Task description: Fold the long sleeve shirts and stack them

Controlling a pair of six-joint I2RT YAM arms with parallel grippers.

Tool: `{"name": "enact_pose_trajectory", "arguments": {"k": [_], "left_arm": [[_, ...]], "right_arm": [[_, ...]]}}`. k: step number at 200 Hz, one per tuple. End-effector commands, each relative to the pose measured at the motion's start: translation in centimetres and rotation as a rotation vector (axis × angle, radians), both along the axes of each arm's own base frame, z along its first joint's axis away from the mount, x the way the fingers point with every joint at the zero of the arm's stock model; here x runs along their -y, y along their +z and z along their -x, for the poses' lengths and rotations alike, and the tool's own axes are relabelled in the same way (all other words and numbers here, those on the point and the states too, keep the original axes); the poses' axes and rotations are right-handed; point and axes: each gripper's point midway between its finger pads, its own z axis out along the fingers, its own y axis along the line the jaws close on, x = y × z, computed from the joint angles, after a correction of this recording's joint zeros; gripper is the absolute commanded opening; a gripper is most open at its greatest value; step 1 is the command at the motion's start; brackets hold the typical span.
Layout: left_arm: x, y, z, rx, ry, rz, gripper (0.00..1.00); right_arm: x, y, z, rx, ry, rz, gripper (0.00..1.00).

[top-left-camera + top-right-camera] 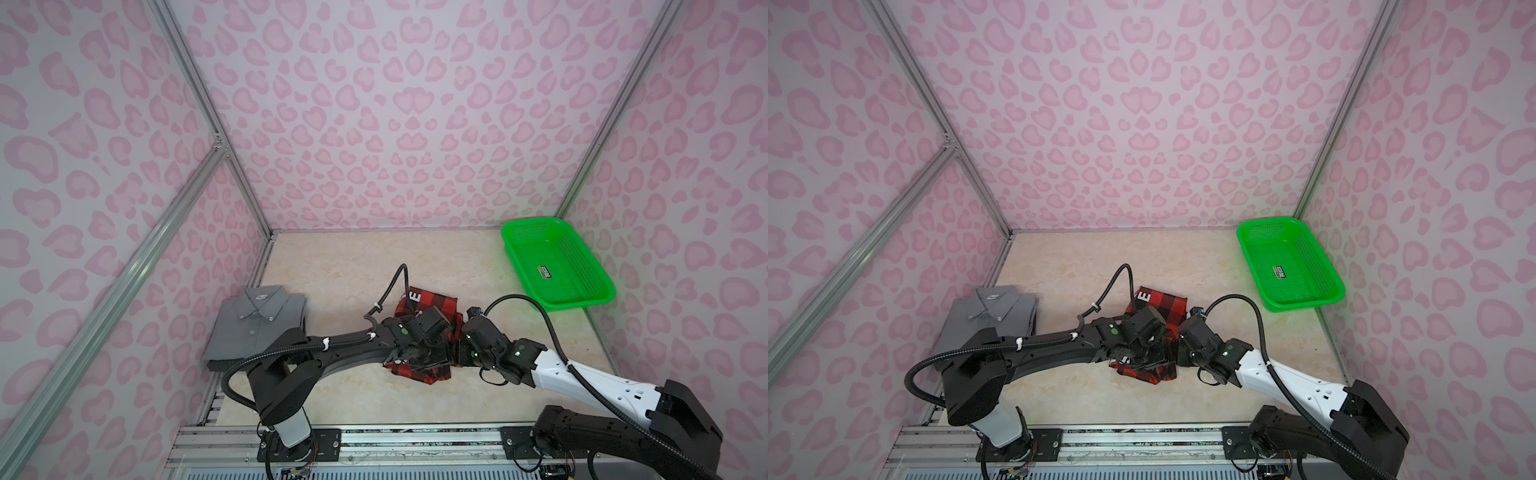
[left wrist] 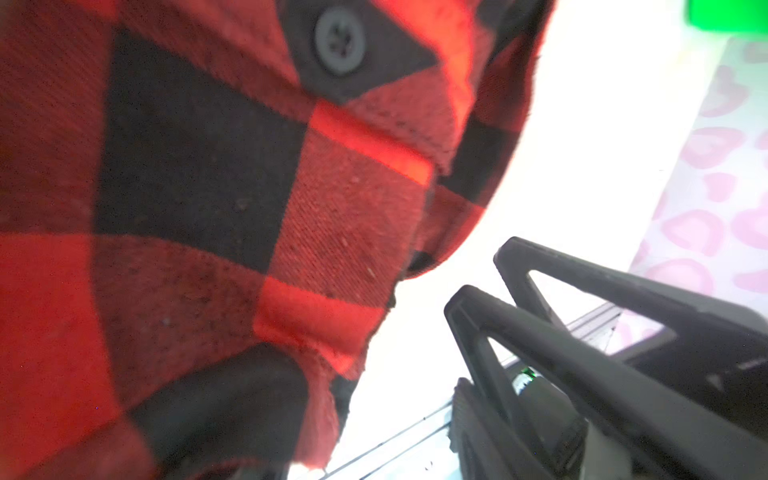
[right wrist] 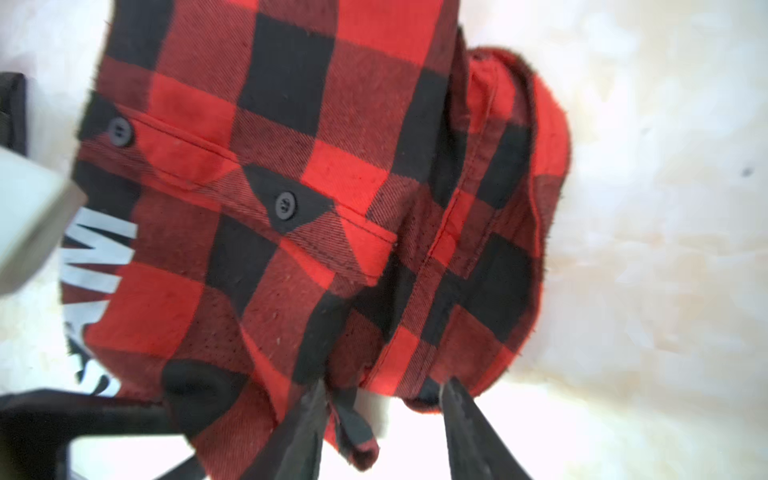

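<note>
The red-and-black checked shirt lies folded into a small bundle at the table's middle in both top views, white lettering on its far edge. Both grippers meet over its right side: my left gripper from the left, my right gripper from the right. In the right wrist view the right gripper is open, its fingers straddling the shirt's hem without clamping it. In the left wrist view the left gripper is open, with checked cloth draped over one finger. The grey shirt lies folded at the left wall.
A green perforated basket stands at the back right corner, with only a small label inside. Pink patterned walls and metal frame posts close in three sides. The arms' bases sit on a metal rail along the front edge.
</note>
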Motion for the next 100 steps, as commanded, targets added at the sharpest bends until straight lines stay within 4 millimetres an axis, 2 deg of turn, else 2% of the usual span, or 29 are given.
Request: {"name": "enact_pose_trajectory", "arguments": {"k": [1,18,40,48,58,72,100], "left_arm": [[-0.4,2.8,-1.1,0.071,-0.024,0.017,0.69],[-1.1,5.1,-2.1,0.114,-0.024,0.028,0.73],[-3.2,7.2,-3.9,0.173,0.013,0.033,0.75],[-3.5,7.6,-4.2,0.181,0.015,0.044,0.81],[-3.6,7.7,-4.1,0.174,0.011,0.044,0.81],[-2.7,7.6,-3.4,0.158,-0.013,0.077,0.81],[-1.0,5.9,-1.4,0.106,-0.072,0.074,0.81]], "right_arm": [[1.1,0.5,0.4,0.008,-0.004,0.026,0.47],[0.3,2.6,-0.5,0.056,0.007,-0.051,0.43],[-1.4,5.1,-2.0,0.079,0.051,-0.127,0.39],[-1.9,5.8,-2.5,0.079,0.062,-0.139,0.38],[-2.6,6.5,-3.1,0.087,0.074,-0.151,0.37],[-3.5,6.8,-3.5,0.082,0.09,-0.165,0.35],[-4.4,6.4,-3.9,0.054,0.094,-0.187,0.34]]}}
